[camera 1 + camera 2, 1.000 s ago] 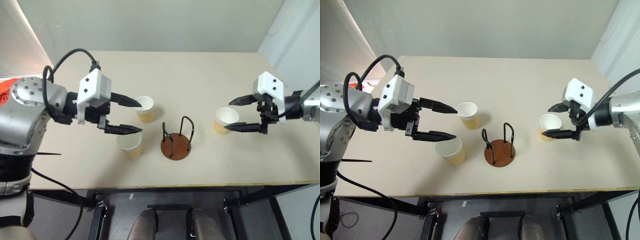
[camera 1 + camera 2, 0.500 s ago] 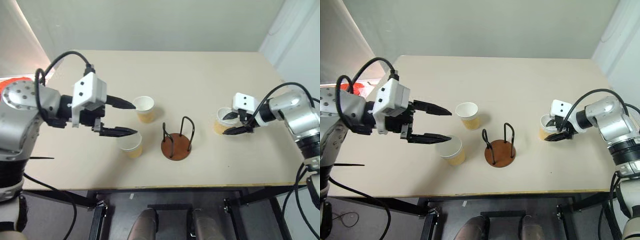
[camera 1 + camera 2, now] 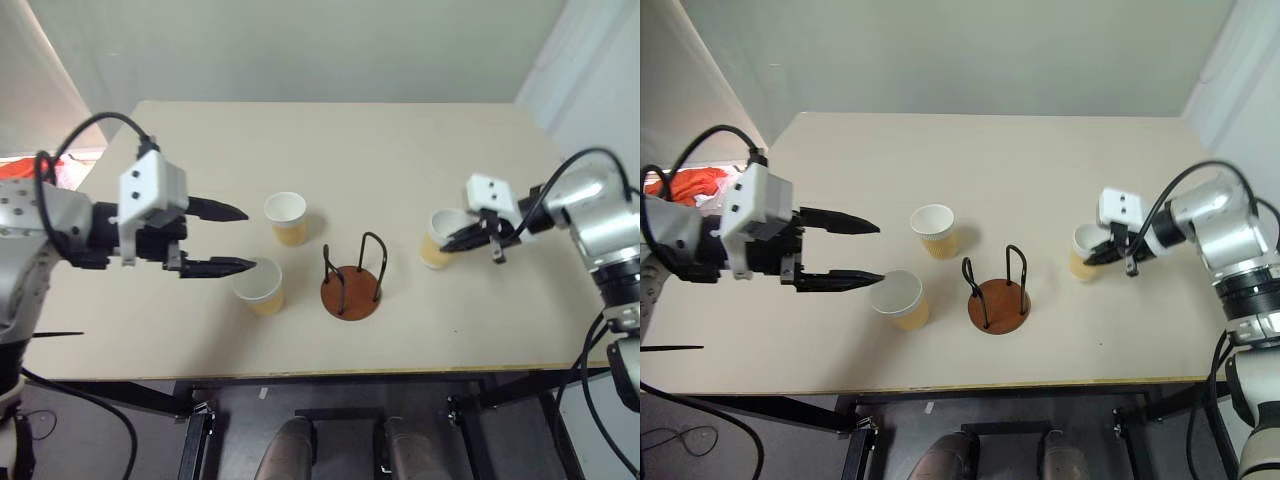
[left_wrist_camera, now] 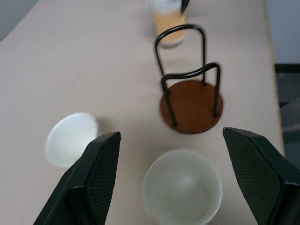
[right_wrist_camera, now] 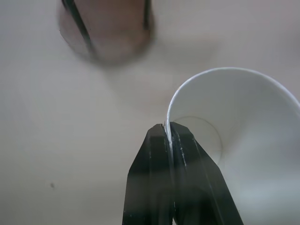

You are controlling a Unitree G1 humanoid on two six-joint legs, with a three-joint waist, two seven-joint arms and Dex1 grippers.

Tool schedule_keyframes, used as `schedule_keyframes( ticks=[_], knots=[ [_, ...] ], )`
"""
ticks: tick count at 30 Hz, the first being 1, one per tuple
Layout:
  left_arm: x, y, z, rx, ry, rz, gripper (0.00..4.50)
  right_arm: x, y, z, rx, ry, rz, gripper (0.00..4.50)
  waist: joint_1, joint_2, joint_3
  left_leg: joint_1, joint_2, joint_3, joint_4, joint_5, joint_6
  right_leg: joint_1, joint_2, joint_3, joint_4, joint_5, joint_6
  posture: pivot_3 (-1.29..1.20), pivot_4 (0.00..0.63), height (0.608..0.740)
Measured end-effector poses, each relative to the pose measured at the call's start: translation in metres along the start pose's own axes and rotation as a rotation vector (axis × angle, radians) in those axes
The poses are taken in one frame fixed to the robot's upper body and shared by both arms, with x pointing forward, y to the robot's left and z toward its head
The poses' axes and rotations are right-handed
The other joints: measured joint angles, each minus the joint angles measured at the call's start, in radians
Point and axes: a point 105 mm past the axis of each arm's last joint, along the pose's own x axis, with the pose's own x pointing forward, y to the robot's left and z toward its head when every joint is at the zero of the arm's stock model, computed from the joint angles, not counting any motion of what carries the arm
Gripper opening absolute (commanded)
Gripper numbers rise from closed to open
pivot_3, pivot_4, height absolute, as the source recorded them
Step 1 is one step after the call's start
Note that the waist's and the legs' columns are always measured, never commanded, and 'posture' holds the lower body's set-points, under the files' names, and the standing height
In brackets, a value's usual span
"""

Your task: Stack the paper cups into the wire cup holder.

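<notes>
Right gripper (image 5: 169,133) closed, now pinching paper cup (image 5: 243,140) rim; left gripper (image 3: 235,240) spread.

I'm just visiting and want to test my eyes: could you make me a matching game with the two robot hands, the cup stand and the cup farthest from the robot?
Things:
1. left gripper
2. right gripper
3. wire stand
4. far cup

States:
A. empty, no cup in it
B. pinching a cup's rim
C. standing free, untouched
D. fingers wide apart, holding nothing

Pairs: 1-D, 2-B, 3-A, 4-C
</notes>
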Motion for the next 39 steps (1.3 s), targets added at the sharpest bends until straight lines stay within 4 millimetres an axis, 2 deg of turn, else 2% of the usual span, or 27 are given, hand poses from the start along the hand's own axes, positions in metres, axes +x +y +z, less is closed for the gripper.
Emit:
schedule_keyframes(
  ticks=[3,5,7,11,22,25,27,31,35,39],
  knots=[
    [-0.005,0.001,-0.004,-0.008,0.007,0.018,3.82,-0.01,0.006,0.074,-0.229,-0.159,0.029,0.03,-0.009,-0.001,-0.001,0.002,0.002,0.0,-0.002,-0.001,-0.001,0.0,0.002,0.0,0.001,-0.003,-0.004,0.0,0.15,0.74],
    [-0.005,0.0,-0.005,-0.012,0.009,0.016,3.82,-0.002,0.016,0.098,-0.318,-0.215,0.08,0.03,-0.01,-0.004,-0.002,0.002,0.004,-0.002,-0.002,-0.001,-0.003,0.0,0.004,-0.002,0.001,-0.005,-0.007,0.0,0.15,0.74],
    [-0.005,0.0,-0.005,-0.014,0.009,0.017,3.82,0.01,0.021,0.103,-0.327,-0.239,0.128,0.03,-0.009,-0.004,-0.002,0.002,0.004,-0.003,-0.001,0.0,-0.003,0.0,0.004,-0.002,0.002,-0.005,-0.009,0.0,0.15,0.74],
    [-0.005,0.0,-0.005,-0.013,0.007,0.017,3.82,0.03,0.027,0.1,-0.317,-0.233,0.184,0.03,0.0,-0.003,-0.001,0.001,0.003,-0.003,-0.001,0.0,-0.004,0.0,0.003,-0.002,0.003,-0.005,-0.01,0.0,0.15,0.74],
    [-0.006,-0.004,-0.008,-0.023,0.011,0.024,3.82,0.042,0.036,0.093,-0.345,-0.205,0.225,0.03,-0.003,-0.003,-0.001,0.002,0.003,-0.002,-0.001,0.0,-0.005,-0.001,0.003,-0.002,0.004,-0.005,-0.011,0.0,0.15,0.74],
    [-0.006,-0.005,-0.007,-0.017,0.017,0.021,3.82,0.046,0.036,0.093,-0.359,-0.203,0.223,0.65,-0.003,-0.003,-0.001,0.002,0.003,-0.003,-0.001,0.0,-0.004,-0.001,0.003,-0.002,0.004,-0.005,-0.011,0.0,0.15,0.74],
    [-0.006,-0.005,-0.008,-0.008,0.036,0.014,3.82,0.047,0.037,0.092,-0.359,-0.202,0.226,1.24,-0.003,-0.003,-0.001,0.002,0.003,-0.002,-0.001,0.0,-0.004,-0.001,0.003,-0.002,0.003,-0.005,-0.011,0.0,0.15,0.74],
    [-0.004,-0.009,-0.01,0.04,0.091,-0.072,3.82,0.051,0.038,0.088,-0.363,-0.18,0.233,2.67,-0.002,-0.003,-0.001,0.002,0.003,-0.003,-0.001,0.0,-0.004,-0.001,0.003,-0.002,0.003,-0.004,-0.011,0.0,0.15,0.74],
    [-0.001,-0.018,-0.003,0.107,0.108,-0.208,3.82,0.054,0.039,0.09,-0.368,-0.19,0.23,4.06,-0.003,-0.003,-0.001,0.001,0.003,-0.003,-0.001,0.0,-0.004,-0.001,0.003,-0.002,0.003,-0.004,-0.011,0.0,0.15,0.74],
    [0.008,-0.028,-0.012,0.142,0.168,-0.317,3.82,0.054,0.025,0.109,-0.281,-0.353,0.124,4.06,-0.004,-0.003,-0.001,0.001,0.003,-0.003,-0.001,0.0,-0.004,-0.002,0.003,-0.001,0.004,-0.004,-0.011,0.0,0.15,0.74]
  ],
)
